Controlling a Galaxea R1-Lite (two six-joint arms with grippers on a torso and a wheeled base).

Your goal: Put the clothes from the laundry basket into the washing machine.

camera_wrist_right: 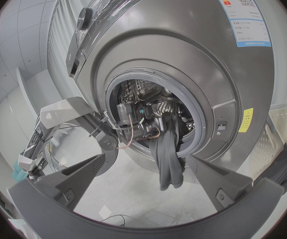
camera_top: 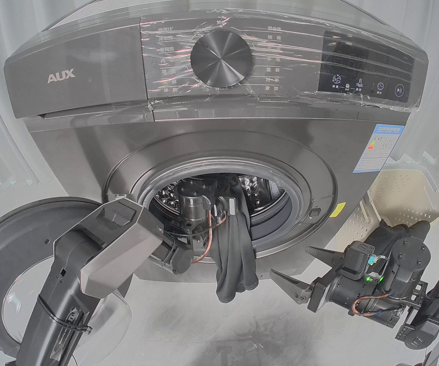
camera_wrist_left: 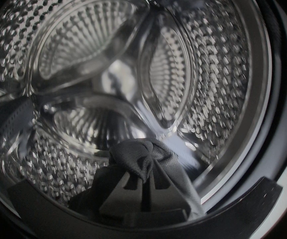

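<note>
Clamped shut on a bunched fold of the dark garment (camera_wrist_left: 136, 153), the left tool (camera_wrist_left: 146, 178) is seen inside the drum (camera_wrist_left: 83, 50) of the washing machine (camera_top: 280, 143). Most of that matte black cloth is draped out over the door rim (camera_top: 280, 242) toward the floor (camera_top: 189, 321). The right tool (camera_top: 290, 261) is held open at the near right, beside the laundry basket (camera_top: 412, 194), where more dark cloth (camera_top: 384, 232) is partly hidden by the arm.
</note>
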